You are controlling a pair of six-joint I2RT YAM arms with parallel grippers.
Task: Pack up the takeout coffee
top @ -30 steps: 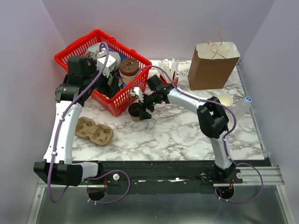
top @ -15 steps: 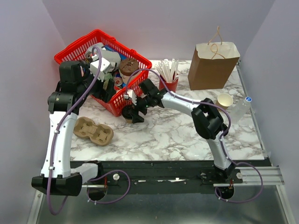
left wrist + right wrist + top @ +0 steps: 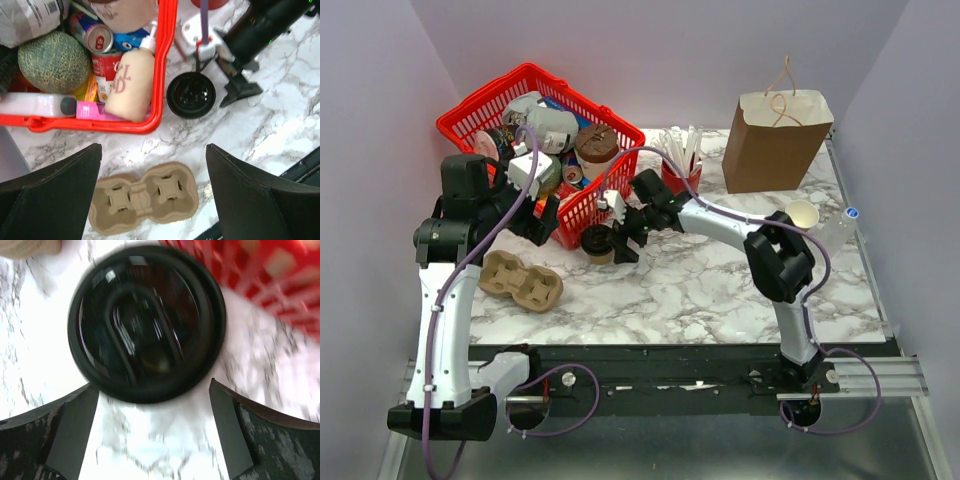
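The takeout coffee (image 3: 597, 241), a small brown cup with a round black lid, stands upright on the marble just outside the red basket's near corner. My right gripper (image 3: 619, 240) is open beside it on its right. In the right wrist view the lid (image 3: 147, 322) fills the frame just ahead of the spread fingertips (image 3: 80, 410), which do not press it. My left gripper (image 3: 536, 205) hangs open over the basket's front edge. Its wrist view looks down on the lid (image 3: 191, 95) and the two-hole cardboard carrier (image 3: 145, 197).
The red basket (image 3: 483, 103) at the back left holds cans, a bottle, a melon and bags. The carrier (image 3: 521, 280) lies in front of it. A brown paper bag (image 3: 775, 140) stands at the back right, with a red straw cup (image 3: 680, 172) and a lidless tan cup (image 3: 803, 214) nearby.
My right gripper carried the coffee a little left, set it by the basket and opened. My left arm drew back over the basket toward the near side.
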